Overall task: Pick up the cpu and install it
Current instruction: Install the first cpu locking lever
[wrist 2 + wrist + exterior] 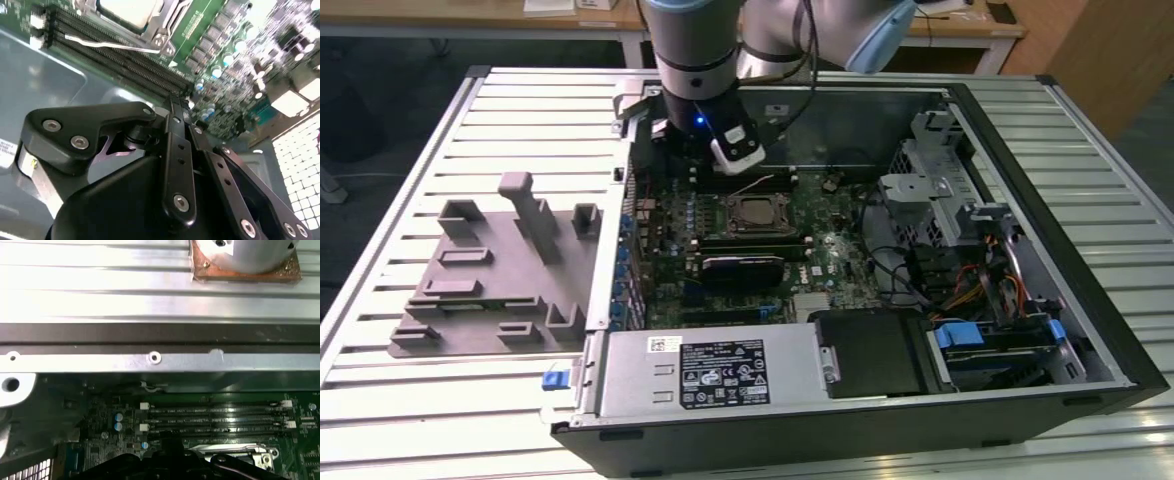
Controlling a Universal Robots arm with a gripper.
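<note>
The cpu [754, 213], a small square chip with a pale silvery top, lies inside the metal frame of the motherboard socket in the open computer case [1067, 300]. In the second wrist view the cpu [127, 10] shows at the picture's edge, beyond the memory slots [120, 60]. My gripper [719, 172] hangs over the board near the case's far wall, a short way off the cpu toward the exterior view's left. Its black fingers [175, 130] stand together and nothing shows between them. The first wrist view catches its dark tip [170, 460].
Grey plastic fixture blocks [494, 270] sit on the slatted table at the exterior view's left. A power supply [707, 370] fills the case's near side, and a drive cage [941, 200] with cables stands at the right. The socket's thin metal lever, standing open, crosses the memory slots.
</note>
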